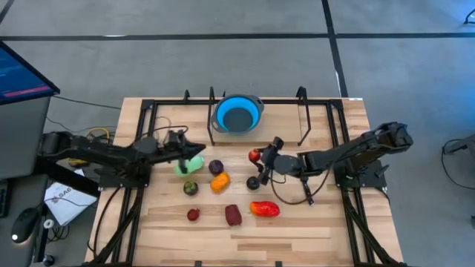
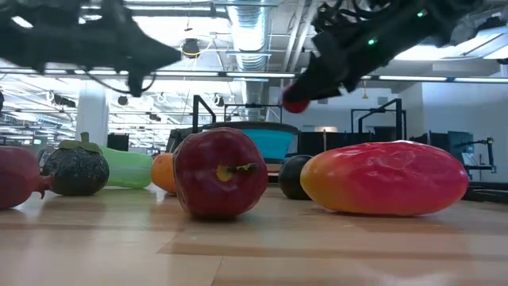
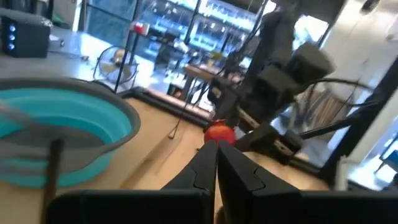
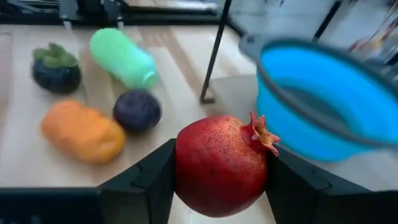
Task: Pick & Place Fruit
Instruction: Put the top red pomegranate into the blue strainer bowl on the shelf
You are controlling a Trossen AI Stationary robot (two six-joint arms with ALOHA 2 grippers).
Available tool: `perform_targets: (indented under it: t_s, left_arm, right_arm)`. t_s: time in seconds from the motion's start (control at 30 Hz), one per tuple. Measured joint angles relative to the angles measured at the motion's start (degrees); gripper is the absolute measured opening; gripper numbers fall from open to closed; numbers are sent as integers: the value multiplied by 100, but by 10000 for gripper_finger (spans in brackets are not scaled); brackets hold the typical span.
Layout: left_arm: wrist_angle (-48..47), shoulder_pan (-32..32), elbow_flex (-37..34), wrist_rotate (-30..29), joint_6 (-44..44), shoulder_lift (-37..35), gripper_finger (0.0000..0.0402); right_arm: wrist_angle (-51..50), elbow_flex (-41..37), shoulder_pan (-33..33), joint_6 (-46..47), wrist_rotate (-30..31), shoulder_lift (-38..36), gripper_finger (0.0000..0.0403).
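My right gripper (image 4: 221, 186) is shut on a red pomegranate (image 1: 254, 155) at mid-table, up off the wood, with the round blue bowl (image 1: 238, 113) beyond it at the far edge. My left gripper (image 1: 194, 151) is shut with nothing in it and hovers above the pale green oblong fruit (image 1: 189, 165). Lying on the table are a purple fruit (image 1: 216, 167), an orange one (image 1: 220, 181), an olive one (image 1: 191, 188), a small red one (image 1: 193, 214), a maroon one (image 1: 233, 214), a red-orange one (image 1: 264, 209) and a dark one (image 1: 253, 182). My right gripper pinches the pomegranate by two opposite sides (image 4: 185, 168), one finger (image 4: 152, 183) on each. The fingers come from the table's right, slanting a little downward. The fruit hangs clear of the table (image 2: 298, 102), its crown (image 4: 261, 134) pointing toward the bowl.
A black metal frame (image 1: 300, 111) with upright posts runs around the tabletop, and the bowl sits between its far posts. A monitor (image 1: 22, 74) and cables lie off the table's left side. Bare wood shows along the near edge (image 1: 245, 241).
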Motion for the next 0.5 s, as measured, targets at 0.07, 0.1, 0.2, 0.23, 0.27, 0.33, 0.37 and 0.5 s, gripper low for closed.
perform_targets:
  t_s: [0.07,0.1,0.2,0.23,0.27,0.33,0.37,0.5]
  left_arm:
    - [21,0,396,1,311,609,8]
    - [13,-2,570,1,455,861,10]
    - [11,22,1066,30,730,1562,28]
    - [9,54,1208,70,791,1745,41]
    - [10,80,1349,109,810,1922,55]
    - [10,138,1550,127,826,2190,90]
    - [3,173,1614,125,826,2297,109]
    - [15,258,1701,125,826,2508,192]
  right_arm:
    - [49,200,-21,-372,147,211,203]
    - [33,329,-31,-571,226,322,205]
    - [12,722,-47,-1310,354,647,207]
    - [7,851,-53,-1528,359,753,207]
    - [-18,974,-54,-1735,395,855,206]
    - [-13,1256,-50,-2137,541,1107,203]
    - [-17,1358,-47,-2359,653,1213,202]
    - [-20,1712,-28,-2915,1111,1573,201]
